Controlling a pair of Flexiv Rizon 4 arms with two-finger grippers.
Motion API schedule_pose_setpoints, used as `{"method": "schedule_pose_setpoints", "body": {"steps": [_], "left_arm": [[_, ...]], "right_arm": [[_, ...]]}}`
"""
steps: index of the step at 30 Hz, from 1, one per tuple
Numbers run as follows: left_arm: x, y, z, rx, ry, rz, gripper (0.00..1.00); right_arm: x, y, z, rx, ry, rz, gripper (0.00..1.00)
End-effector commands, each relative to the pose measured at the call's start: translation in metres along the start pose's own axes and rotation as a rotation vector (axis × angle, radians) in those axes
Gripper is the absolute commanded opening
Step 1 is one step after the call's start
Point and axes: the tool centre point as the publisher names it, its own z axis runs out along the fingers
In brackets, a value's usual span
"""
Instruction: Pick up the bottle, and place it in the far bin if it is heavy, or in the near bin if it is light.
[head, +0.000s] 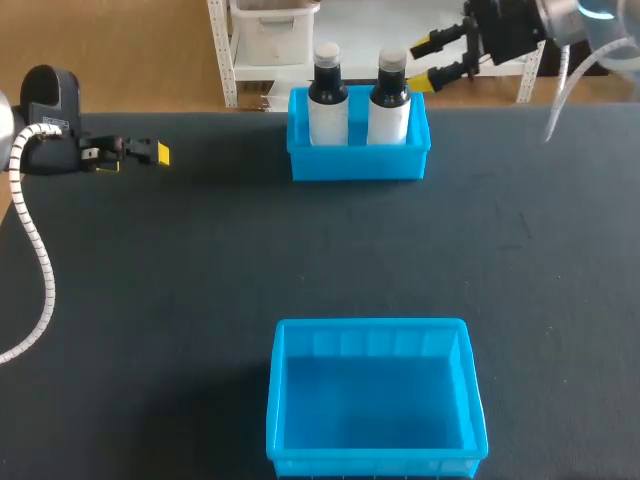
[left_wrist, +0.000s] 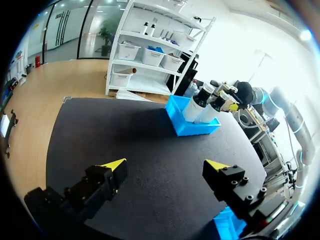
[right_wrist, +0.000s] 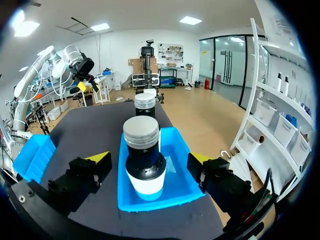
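Nearest the head camera, at 6 o'clock on the worktop (head: 150, 300), sits the near bin (head: 372, 326), with nothing in it. Straight across at 12 o'clock stands the far bin (head: 358, 165), holding two bottles side by side, both upright: the left-hand bottle (head: 327, 105) and the right-hand bottle (head: 389, 105).

Our right end effector (head: 422, 62) hangs at about 1 o'clock, just beside the far bin's right back corner, its yellow-tipped fingers spread and gripping nothing. From its wrist camera the right-hand bottle stands directly ahead, framed between the two fingers, which do not appear to touch it. The left-hand bottle lines up behind it.

Our left end effector (head: 152, 153) rests at roughly 10 o'clock, well apart from both bins, fingers likewise spread and empty.

We judge that the coming move turns on the right arm. It is much the nearer one, and the right-hand bottle lies straight along its fingers. That bottle's long axis is vertical, so the fingers would close across the body from either side.
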Motion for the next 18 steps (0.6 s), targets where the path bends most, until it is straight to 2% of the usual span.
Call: {"method": "schedule_pose_setpoints", "body": {"steps": [1,9,18], "left_arm": [[0.0,0.0,0.0,0.0,0.0,0.0,1.0],[0.0,0.0,0.0,0.0,0.0,0.0,1.0],[0.0,0.0,0.0,0.0,0.0,0.0,1.0]], "right_arm": [[0.005,0.047,-0.024,0.121,-0.003,0.001,1.0],[0.008,0.065,-0.044,0.166,-0.021,-0.004,1.0],[0.016,0.09,-0.06,0.153,-0.007,-0.01,1.0]]}}
